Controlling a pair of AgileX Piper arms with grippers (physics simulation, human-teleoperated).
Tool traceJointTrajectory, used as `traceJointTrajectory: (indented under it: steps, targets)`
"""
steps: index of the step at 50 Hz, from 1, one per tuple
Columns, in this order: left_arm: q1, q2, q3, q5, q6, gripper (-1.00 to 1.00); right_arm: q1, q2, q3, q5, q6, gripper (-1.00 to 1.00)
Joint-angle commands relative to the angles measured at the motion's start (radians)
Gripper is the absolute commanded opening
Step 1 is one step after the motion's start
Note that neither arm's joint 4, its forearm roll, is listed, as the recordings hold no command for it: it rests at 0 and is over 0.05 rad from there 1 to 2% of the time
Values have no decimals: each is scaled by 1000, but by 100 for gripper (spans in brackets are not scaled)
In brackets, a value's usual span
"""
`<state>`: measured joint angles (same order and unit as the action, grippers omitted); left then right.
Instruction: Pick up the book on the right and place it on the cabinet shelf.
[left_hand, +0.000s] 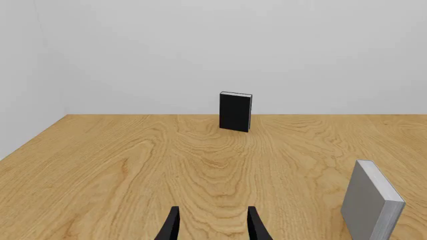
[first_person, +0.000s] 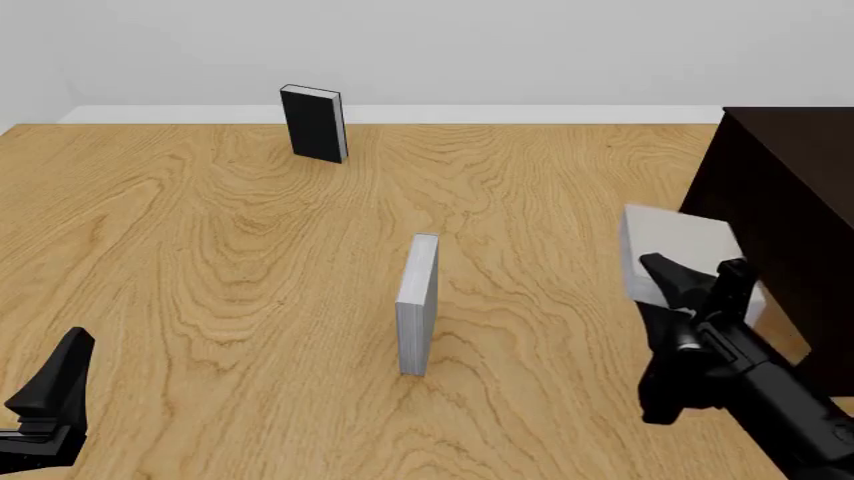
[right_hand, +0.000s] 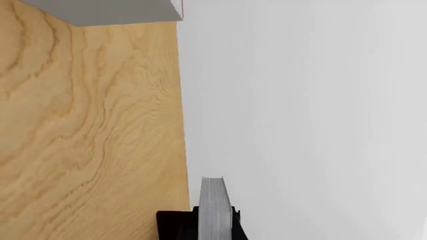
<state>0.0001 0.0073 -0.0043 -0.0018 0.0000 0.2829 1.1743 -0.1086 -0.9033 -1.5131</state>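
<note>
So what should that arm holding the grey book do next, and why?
Probably carry it a little further right, toward the cabinet. The right gripper already grips the book, apparently lifted off the table, and the cabinet stands just beside it. Its shelf isn't visible here, so the move should be small.

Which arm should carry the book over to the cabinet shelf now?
Right. The right gripper is already clamped on the book, just beside the cabinet. The left gripper sits open and empty at the table's near left, far from both.

The wooden table (first_person: 200, 260) carries a black book (first_person: 314, 123), a slim grey book (first_person: 419, 303) and the dark cabinet (first_person: 787, 200).
</note>
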Motion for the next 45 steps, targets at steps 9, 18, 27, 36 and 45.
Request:
traceJointTrajectory:
  steps: [9,18,27,36,45]
  targets:
    - [0,0,0,0,0,100,-28,177,23,-245,-50,-100]
    - [0,0,0,0,0,100,-60,227,-8,-289,-83,-100]
    - [0,0,0,0,0,100,-90,217,-40,-247,-61,-100]
    - [0,0,0,0,0,100,-107,287,-53,-285,-61,-100]
    - [0,0,0,0,0,100,-108,357,-84,-314,-79,-100]
